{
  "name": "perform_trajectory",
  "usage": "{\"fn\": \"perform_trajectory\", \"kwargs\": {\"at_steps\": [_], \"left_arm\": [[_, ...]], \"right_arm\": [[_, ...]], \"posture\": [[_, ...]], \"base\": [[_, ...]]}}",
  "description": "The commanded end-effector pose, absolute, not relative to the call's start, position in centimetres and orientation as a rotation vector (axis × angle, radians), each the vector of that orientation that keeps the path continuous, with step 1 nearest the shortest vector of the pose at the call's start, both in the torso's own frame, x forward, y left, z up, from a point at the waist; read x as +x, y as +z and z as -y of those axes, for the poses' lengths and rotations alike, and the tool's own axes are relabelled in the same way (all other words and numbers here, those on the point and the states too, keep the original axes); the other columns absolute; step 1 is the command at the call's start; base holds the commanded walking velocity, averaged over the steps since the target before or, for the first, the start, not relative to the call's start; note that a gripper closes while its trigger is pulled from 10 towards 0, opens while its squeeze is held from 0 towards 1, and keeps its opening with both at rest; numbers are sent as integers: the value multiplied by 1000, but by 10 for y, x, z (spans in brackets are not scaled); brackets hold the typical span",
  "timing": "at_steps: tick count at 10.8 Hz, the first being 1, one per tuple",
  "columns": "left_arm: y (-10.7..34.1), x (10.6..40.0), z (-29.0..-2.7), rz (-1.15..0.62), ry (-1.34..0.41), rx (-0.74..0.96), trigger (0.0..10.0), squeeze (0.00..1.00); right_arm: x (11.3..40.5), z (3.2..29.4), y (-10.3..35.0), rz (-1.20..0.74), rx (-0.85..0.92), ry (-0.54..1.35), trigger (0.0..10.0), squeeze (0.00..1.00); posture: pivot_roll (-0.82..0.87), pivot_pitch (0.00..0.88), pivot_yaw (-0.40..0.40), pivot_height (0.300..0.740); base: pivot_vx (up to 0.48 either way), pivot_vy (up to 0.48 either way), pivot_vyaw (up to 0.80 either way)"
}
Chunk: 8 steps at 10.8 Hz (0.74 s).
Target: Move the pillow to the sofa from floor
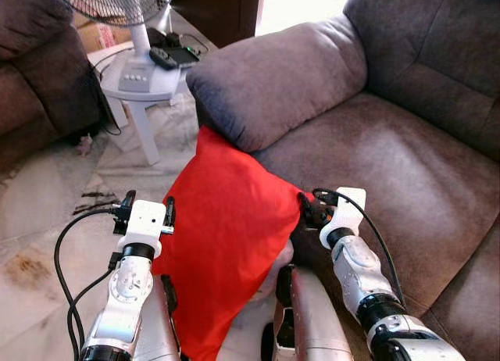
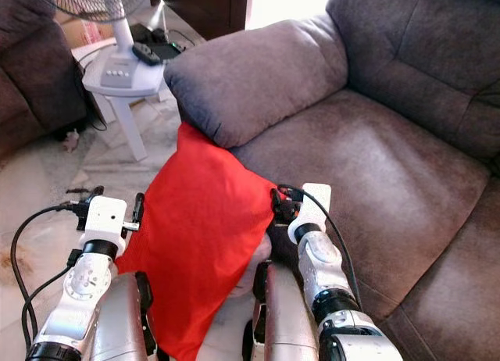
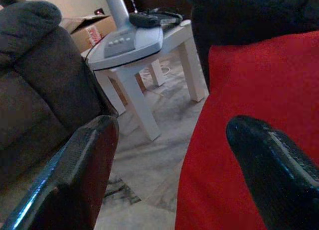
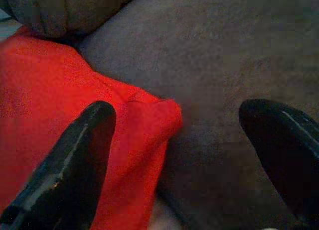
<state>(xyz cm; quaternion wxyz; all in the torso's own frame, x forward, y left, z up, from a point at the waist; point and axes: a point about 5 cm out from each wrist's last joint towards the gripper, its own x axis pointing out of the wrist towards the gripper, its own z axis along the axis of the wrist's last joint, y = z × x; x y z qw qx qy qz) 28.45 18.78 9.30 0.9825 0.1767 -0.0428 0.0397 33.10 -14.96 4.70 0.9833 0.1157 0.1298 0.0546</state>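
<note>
A red pillow (image 1: pixel 226 220) stands tilted between my two arms, its top corner tucked under the sofa's armrest (image 1: pixel 273 80) and one corner (image 4: pixel 159 110) resting on the grey sofa seat (image 1: pixel 391 166). My left gripper (image 1: pixel 148 209) is at the pillow's left edge and open; in the left wrist view one of its fingers (image 3: pixel 269 165) lies against the red cloth. On the pillow's right edge, my right gripper (image 1: pixel 312 209) is also open, with that corner lying between its fingers (image 4: pixel 79 155). The pillow's lower end shows between my arms.
A small white table (image 1: pixel 144 103) carries a fan base (image 1: pixel 137 72) and a remote, left of the armrest. Another dark sofa (image 1: pixel 31 72) is at far left, with a cardboard box (image 3: pixel 84 28) behind. Cables lie on the marble floor (image 1: pixel 47 212).
</note>
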Motion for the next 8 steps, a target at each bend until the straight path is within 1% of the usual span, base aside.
{"fn": "perform_trajectory", "kwargs": {"at_steps": [1,2,3,4,5,6,7,8], "left_arm": [[98,287,-188,98,92,328,10000,0],[101,289,-188,104,99,319,10000,0],[102,290,-188,106,101,316,10000,0],[101,290,-186,103,96,312,10000,0],[99,289,-184,96,91,307,10000,0],[98,288,-184,91,90,302,10000,0],[98,289,-183,88,87,300,10000,0],[98,291,-181,90,83,296,10000,0]], "right_arm": [[331,149,45,-286,292,117,10000,0],[333,148,47,-286,328,127,10000,0],[335,147,49,-283,321,142,10000,0],[336,147,50,-287,312,138,10000,890],[337,149,51,-293,303,128,10000,1000],[337,149,50,-300,297,123,10000,1000],[336,150,46,-343,271,124,10000,0],[334,150,42,-369,271,125,10000,0]], "posture": [[72,139,-106,499],[72,139,-108,499],[70,138,-108,499],[69,138,-109,499],[70,133,-112,499],[68,128,-114,499],[67,125,-113,499],[67,118,-114,499]], "base": [[0,0,0],[0,0,0],[0,0,0],[0,0,0],[0,0,0],[0,0,0],[0,0,0],[0,0,0]]}}
